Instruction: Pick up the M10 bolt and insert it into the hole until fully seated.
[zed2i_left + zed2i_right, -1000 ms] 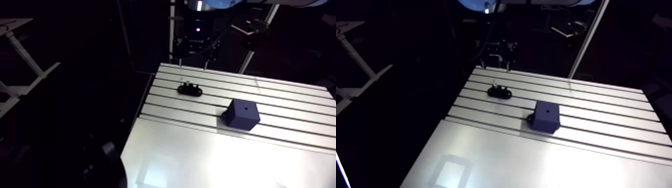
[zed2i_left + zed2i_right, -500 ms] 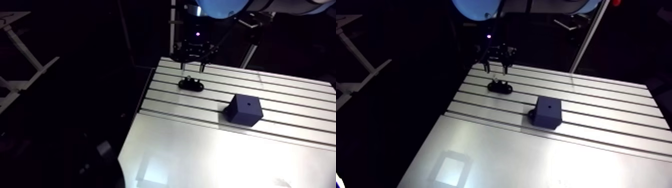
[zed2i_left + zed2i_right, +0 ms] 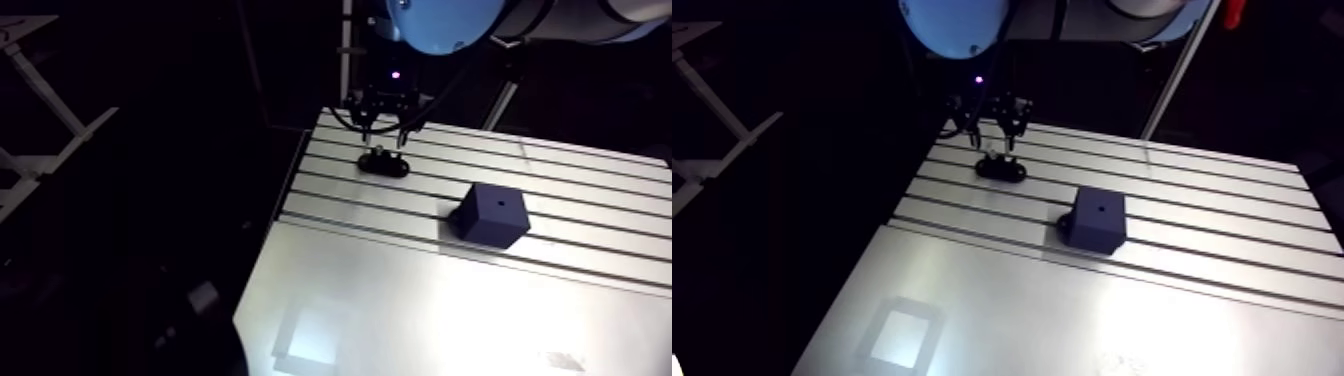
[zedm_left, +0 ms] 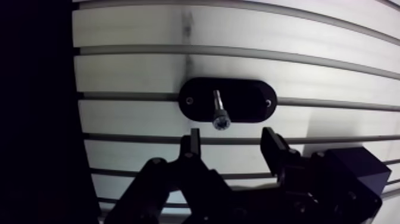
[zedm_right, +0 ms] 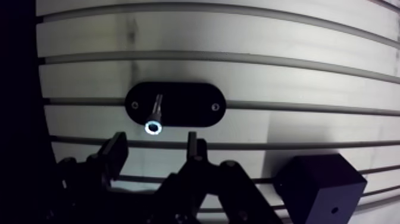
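Note:
A small steel bolt (image 4: 220,113) stands head-up in a black oval holder (image 4: 253,101) near the far left corner of the slotted table (image 3: 400,300). My gripper (image 4: 231,136) hovers just above it, open and holding nothing. In the wrist view the bolt's head lies a little ahead of the gap between the fingertips. In the arm view the gripper (image 3: 385,128) hangs right over the holder (image 3: 384,164). A dark cube block (image 3: 493,214) with a small hole in its top face sits on the table to the right of the holder, nearer the front.
The table's left edge (image 4: 76,119) runs close beside the holder, with darkness beyond it. Grooves cross the back half of the table, and a smooth plate (image 3: 1002,330) covers the front half. The block (image 5: 321,187) sits beside the gripper's body in the wrist view.
The gripper has come down from behind the table's far edge and now sits over the bolt and holder. Bolt, holder and block have not moved. The arm view has shifted slightly.

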